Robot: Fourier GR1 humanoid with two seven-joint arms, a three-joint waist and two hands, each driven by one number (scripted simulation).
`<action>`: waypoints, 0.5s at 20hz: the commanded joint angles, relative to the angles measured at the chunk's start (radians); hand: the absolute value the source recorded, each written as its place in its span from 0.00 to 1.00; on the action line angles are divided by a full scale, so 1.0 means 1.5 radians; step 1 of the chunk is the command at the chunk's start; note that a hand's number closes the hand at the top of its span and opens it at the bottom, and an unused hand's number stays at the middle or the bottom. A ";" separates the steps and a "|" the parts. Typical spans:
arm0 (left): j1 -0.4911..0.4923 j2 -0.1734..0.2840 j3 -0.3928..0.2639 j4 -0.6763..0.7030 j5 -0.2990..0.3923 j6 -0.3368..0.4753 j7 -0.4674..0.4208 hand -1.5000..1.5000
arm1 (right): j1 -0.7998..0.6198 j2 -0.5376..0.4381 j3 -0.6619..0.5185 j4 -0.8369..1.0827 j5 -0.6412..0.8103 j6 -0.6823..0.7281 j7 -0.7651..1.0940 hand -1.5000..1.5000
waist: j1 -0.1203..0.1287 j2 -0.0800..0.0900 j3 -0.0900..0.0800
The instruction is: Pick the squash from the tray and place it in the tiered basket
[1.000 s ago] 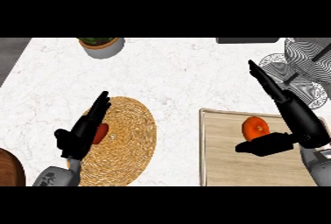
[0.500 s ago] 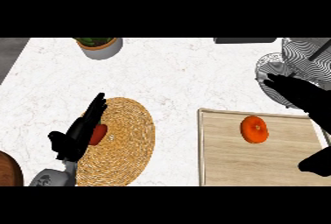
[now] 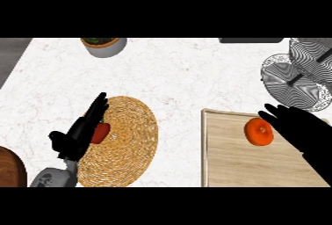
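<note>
A: Start with the right hand [image 3: 299, 132]. What is it doing?

B: It comes in from the right side, over the wooden tray [image 3: 227, 167], as a dark shape. The fingertips point up and to the left, and they look straight and side by side rather than curled. It holds nothing.

A: And the squash?

B: The squash [image 3: 259, 132] lies on the tray, near its far edge. It sits just on the near side of the right hand's fingertips, touching or almost touching them; I cannot tell which. It looks round and orange, slightly taller than wide, so its long axis, if any, runs away from the robot.

A: Which hand is nearer?

B: The right one, clearly. The left hand [image 3: 81, 134] is well apart, resting at the left edge of a woven mat [image 3: 130, 140], fingers straight and pointing up, with a small red thing [image 3: 101, 132] just beside it.

A: Where must the squash go?

B: To the tiered basket [image 3: 301, 74], beyond the tray at the upper right. So I judge the hand must close from the right, then carry away and rightward.

A: Anything hard to see?

B: The thumb is lost in the dark shape, the basket is cut off at the right edge, and a pot [image 3: 103, 45] is cut off at the top.
</note>
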 commanded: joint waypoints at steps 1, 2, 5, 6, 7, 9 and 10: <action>-0.002 -0.024 -0.009 -0.034 -0.022 0.017 0.027 0.50 | 0.018 0.053 -0.007 -0.047 0.047 0.016 0.067 0.00 | 0.005 0.001 0.001; -0.060 0.004 0.038 0.050 0.015 -0.030 0.017 0.50 | 0.037 0.074 0.025 -0.019 0.123 -0.040 0.024 0.00 | 0.001 0.003 0.001; 0.028 -0.047 -0.027 -0.014 -0.048 0.029 -0.008 0.50 | 0.058 0.061 0.015 0.009 0.183 -0.024 0.019 0.00 | 0.006 0.002 0.001; 0.008 -0.015 0.003 -0.018 -0.019 -0.006 0.011 0.50 | 0.065 0.068 0.042 0.034 0.209 -0.017 0.027 0.00 | 0.007 0.002 0.001; -0.009 -0.026 0.003 0.013 -0.031 0.001 -0.006 0.50 | 0.049 0.085 0.054 0.053 0.223 -0.010 0.044 0.00 | 0.008 0.003 0.001; -0.008 -0.034 0.007 0.020 -0.035 -0.003 -0.019 0.50 | -0.017 0.147 0.070 0.090 0.206 0.032 0.100 0.00 | 0.013 0.004 0.000; 0.008 -0.053 -0.018 -0.009 -0.060 0.022 0.007 0.50 | 0.041 0.125 0.032 0.072 0.209 0.030 0.056 0.00 | 0.007 0.002 0.001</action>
